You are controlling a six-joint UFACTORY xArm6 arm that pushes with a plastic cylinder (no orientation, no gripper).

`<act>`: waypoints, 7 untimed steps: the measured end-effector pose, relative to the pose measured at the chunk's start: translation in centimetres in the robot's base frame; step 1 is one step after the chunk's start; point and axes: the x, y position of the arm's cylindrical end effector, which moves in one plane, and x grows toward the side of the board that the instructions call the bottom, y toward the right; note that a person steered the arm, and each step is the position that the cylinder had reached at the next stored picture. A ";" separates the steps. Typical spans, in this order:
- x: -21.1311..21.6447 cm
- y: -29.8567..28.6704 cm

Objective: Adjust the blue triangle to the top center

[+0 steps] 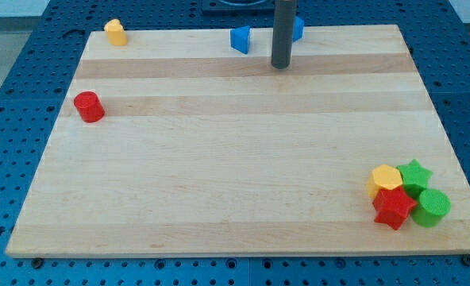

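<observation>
The blue triangle (240, 39) sits at the upper centre of the frame, by the board's top edge (179, 33). The tip (279, 66), a bare rod holding nothing, rests just right of it. A hard push could drive the triangle off that edge.

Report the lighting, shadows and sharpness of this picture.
Camera view: even, soft light, no glare on the board; only faint shadows under the red cylinder and the corner cluster; blocks sharp; my tip sharp, right of the blue triangle, partly hiding another blue block.
</observation>
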 end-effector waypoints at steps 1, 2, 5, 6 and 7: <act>0.3 -1.7; 1.0 -9.7; -9.1 -16.2; -8.8 -9.2; -8.6 -3.5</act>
